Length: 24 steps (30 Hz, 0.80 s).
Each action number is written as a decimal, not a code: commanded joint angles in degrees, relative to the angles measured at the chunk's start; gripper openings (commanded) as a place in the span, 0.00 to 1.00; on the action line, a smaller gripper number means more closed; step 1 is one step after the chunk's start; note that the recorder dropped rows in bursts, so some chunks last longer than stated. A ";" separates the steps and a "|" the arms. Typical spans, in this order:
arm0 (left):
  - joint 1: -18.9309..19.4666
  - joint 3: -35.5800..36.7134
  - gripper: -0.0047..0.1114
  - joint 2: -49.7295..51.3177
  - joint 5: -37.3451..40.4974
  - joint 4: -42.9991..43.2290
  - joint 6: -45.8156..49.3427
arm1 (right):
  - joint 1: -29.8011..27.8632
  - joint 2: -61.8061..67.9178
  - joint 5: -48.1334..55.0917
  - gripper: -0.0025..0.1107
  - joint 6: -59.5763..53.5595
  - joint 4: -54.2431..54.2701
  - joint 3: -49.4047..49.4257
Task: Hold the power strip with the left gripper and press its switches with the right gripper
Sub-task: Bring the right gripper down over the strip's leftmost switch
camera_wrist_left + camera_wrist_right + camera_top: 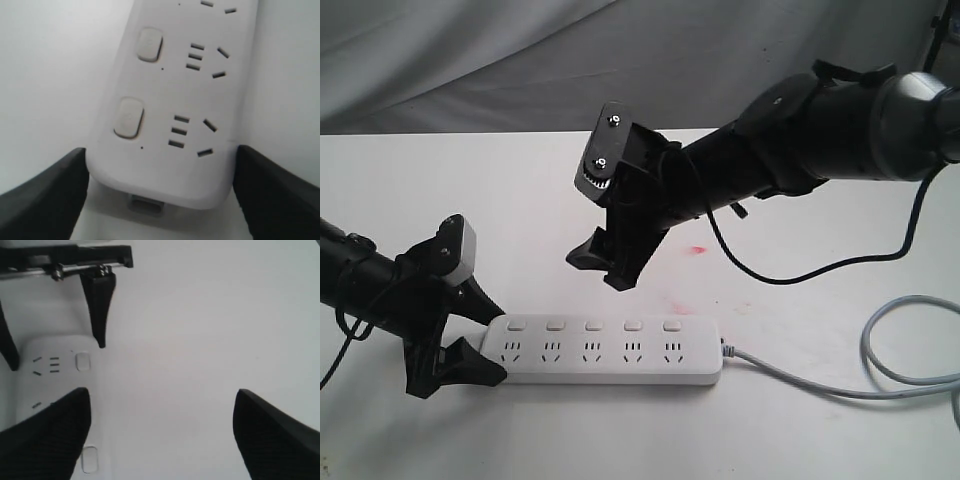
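Note:
The white power strip (pixel 620 352) lies lengthwise near the table's front, its row of square switches (pixel 592 325) along the far side above the sockets. My left gripper (pixel 500 346) has its two black fingers pressed against the front and back sides of the strip's left end; in the left wrist view the power strip (pixel 170 125) fills the gap of that gripper (pixel 161 152), and two switches (pixel 129 117) show. My right gripper (pixel 603 268) hangs open above the table behind the strip, holding nothing. The right wrist view shows this gripper (pixel 161 392) over bare table beside the strip (pixel 45 365).
The strip's grey cable (pixel 880 385) runs right and loops near the table's right edge. Faint red marks (pixel 697 249) stain the white table (pixel 800 430). A grey cloth (pixel 520 60) hangs behind the table.

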 commanded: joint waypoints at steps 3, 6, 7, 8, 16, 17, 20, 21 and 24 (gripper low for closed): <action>-0.38 0.22 0.29 -0.03 -0.12 0.35 0.07 | 0.11 -0.06 4.19 0.66 -9.55 8.96 -0.23; -0.38 0.22 0.29 -0.03 -0.12 0.35 0.07 | 0.11 0.53 4.07 0.66 -12.57 12.26 -0.83; -0.38 0.22 0.29 -0.03 -0.12 0.35 0.07 | 0.11 1.26 4.19 0.66 -12.57 12.72 -1.52; -0.38 0.22 0.29 -0.03 -0.12 0.35 0.07 | 0.11 2.13 4.19 0.66 -12.57 12.74 -2.08; -0.38 0.22 0.29 -0.03 -0.12 0.35 0.07 | 1.80 10.16 4.98 0.66 -10.77 9.18 -8.90; -0.38 0.22 0.29 -0.03 -0.12 0.35 0.07 | 2.09 11.08 4.98 0.66 -9.42 7.53 -9.93; -0.38 0.22 0.29 -0.03 -0.12 0.35 0.07 | 4.05 15.02 5.08 0.66 -4.79 2.82 -14.30; -0.38 0.22 0.29 -0.03 -0.12 0.35 0.07 | 4.26 15.73 5.08 0.66 -4.10 1.79 -14.88; -0.38 0.22 0.29 -0.03 -0.12 0.35 0.07 | 5.38 17.81 4.16 0.66 -1.80 -1.16 -16.48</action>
